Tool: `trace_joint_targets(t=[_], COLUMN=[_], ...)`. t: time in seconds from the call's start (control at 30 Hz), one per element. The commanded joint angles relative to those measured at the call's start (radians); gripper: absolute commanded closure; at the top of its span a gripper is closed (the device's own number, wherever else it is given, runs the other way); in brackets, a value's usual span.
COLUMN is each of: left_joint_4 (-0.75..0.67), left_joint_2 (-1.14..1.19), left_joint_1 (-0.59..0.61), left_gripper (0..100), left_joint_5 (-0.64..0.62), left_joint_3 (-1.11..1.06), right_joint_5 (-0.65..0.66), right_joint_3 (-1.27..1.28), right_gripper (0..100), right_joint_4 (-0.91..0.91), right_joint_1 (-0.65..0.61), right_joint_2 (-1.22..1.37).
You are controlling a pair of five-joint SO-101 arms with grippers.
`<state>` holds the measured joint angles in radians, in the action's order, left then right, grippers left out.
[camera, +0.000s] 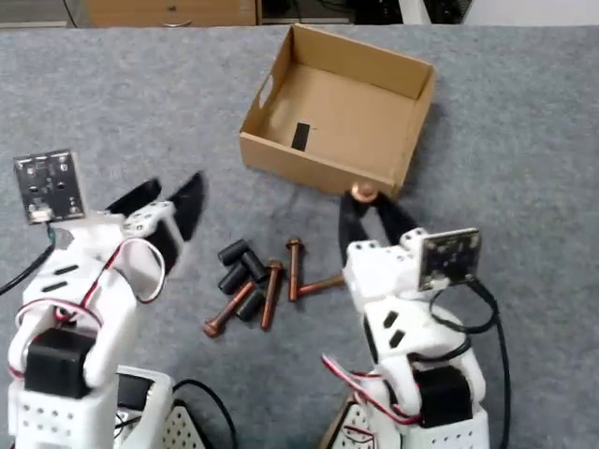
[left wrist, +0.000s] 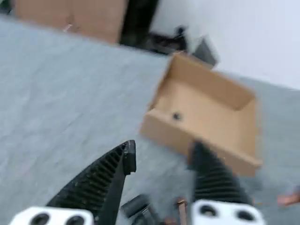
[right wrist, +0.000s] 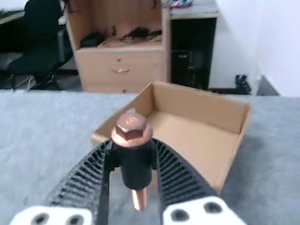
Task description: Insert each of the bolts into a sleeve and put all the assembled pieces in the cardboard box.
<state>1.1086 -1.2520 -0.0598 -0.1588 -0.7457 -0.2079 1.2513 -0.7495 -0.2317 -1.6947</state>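
**Right gripper pinches a sleeved bolt at the box wall; left gripper hangs spread**

At the left of the grey table [camera: 112,112], the left gripper [camera: 176,187] hangs above the cloth with its fingers spread wide and nothing between them. In its own wrist view the left gripper [left wrist: 164,147] faces the cardboard box [left wrist: 164,133], with bare table between.

Between the two arms lies a loose heap. Four black sleeves [camera: 234,253] are bunched on its left. Four copper bolts [camera: 271,295] lie touching or just beside them, one of them [camera: 321,283] pointing toward the right arm.

The right gripper [camera: 365,201] is clamped on a black sleeve [right wrist: 136,166] with a bolt [right wrist: 132,127] through it, head up and tip poking out below. It sits just in front of the near wall of the cardboard box [camera: 323,168], and that wall stands between the piece and the box floor. A small dark piece [camera: 299,136] lies inside the box. A wooden cabinet [right wrist: 119,65] stands beyond the table.
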Motion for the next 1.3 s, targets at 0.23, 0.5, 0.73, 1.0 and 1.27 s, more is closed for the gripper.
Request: trace_joint_targets(t=[0.23,0.5,0.73,1.0,1.27], left_joint_4=[-0.149,-0.436,-0.516,-0.531,-0.535], left_joint_2=[-0.004,-0.004,-0.004,-0.004,-0.004], left_joint_1=[0.29,0.42,0.442,0.44,0.437], left_gripper=[98,98,98,98,98], left_joint_5=[0.005,0.146,0.144,0.144,0.144], left_joint_3=[-0.42,-0.772,-0.893,-0.901,-0.901], right_joint_5=[-0.003,-0.003,-0.009,-0.009,-0.002], right_joint_3=[-0.785,-1.541,-2.081,-2.447,-2.689], right_gripper=[99.8,99.8,99.8,99.8,99.7], right_joint_4=[0.068,-0.256,-0.58,-0.706,-0.706], right_joint_1=[0.09,0.111,0.148,0.216,0.225], right_joint_2=[0.918,1.6,2.081,2.543,2.882])
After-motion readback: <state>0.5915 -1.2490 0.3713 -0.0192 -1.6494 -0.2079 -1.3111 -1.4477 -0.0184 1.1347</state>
